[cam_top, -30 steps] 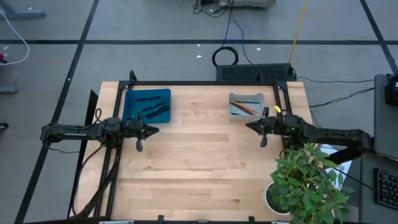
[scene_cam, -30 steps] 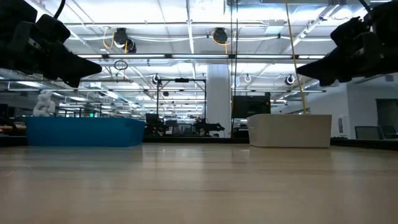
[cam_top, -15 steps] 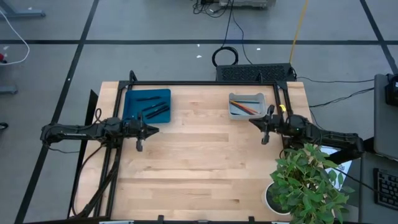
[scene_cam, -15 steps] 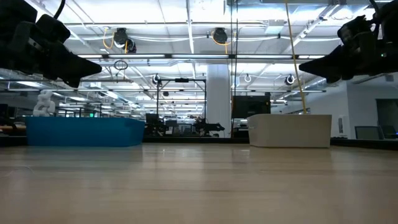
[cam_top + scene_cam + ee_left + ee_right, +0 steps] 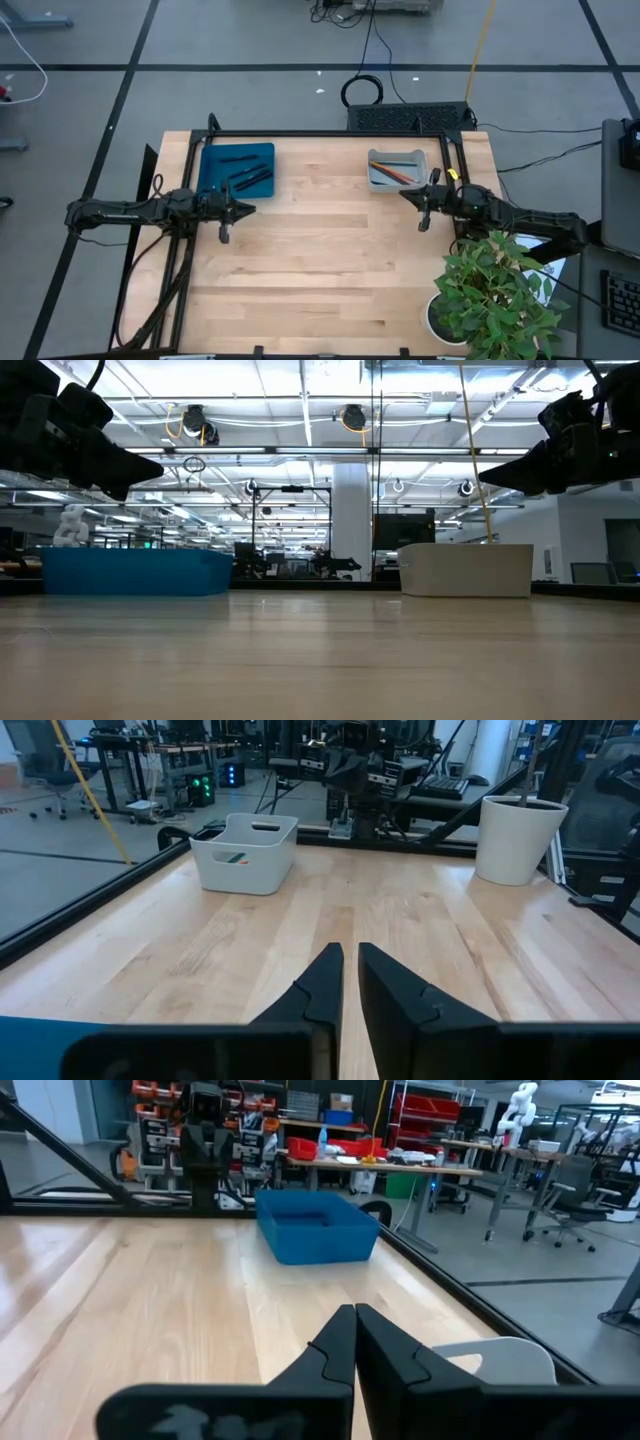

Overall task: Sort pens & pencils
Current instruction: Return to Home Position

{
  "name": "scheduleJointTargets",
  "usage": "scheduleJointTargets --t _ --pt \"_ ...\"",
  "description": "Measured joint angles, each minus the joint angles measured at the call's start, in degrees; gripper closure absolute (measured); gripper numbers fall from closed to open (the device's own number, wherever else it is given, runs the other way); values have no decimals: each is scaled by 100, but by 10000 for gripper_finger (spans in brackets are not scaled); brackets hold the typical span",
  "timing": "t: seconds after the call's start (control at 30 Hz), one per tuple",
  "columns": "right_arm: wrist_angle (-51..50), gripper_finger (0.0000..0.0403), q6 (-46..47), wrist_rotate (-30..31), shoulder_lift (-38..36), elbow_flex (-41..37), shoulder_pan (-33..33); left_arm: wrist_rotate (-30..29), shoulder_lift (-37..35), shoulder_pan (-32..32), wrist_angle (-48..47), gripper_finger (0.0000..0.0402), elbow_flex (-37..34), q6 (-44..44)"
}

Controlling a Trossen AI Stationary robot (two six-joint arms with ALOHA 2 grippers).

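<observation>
From above, my left gripper (image 5: 236, 208) hangs over the table's (image 5: 320, 280) left edge just in front of the blue bin (image 5: 208, 170), and my right gripper (image 5: 418, 203) hangs just in front of the gray bin (image 5: 373, 157) on the far right. The pens (image 5: 250, 177) lie as dark sticks inside the blue bin, the pencils (image 5: 399, 173) lie in the gray bin with an orange one plainest, and I find no loose stick on the wood, so I judge the sorting finished. The potted plant (image 5: 495, 295) stands at the near right corner, apart from all this. At table height the boards run bare between the two bins, and both grippers hang high above them at the picture's upper corners, carrying nothing I can make out. My left wrist camera shows my own fingers (image 5: 322, 982) drawn together with only a slit between and nothing in it; ahead lie bare planks, the gray bin and the plant's white pot (image 5: 515, 840). My right wrist camera shows its fingers (image 5: 338, 1342) pressed together and empty, with the blue bin across the table. What is left, I think, is only settling both arms at rest.
</observation>
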Motion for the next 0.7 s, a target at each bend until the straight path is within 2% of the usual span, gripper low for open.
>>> scheduleJointTargets --t 0.23,0.4,0.53,0.7 --pt "1 403 -11 1 0 0 0 0 -158 -18 -21 360 0 -1" --pt "1 403 -11 2 -56 0 8 -1 -885 -50 -85 360 1 -1" --pt "1 403 -11 11 -537 0 23 2 -911 -55 447 360 1 3" --pt "656 403 -8 27 -565 0 118 2 -911 -130 426 360 0 2"
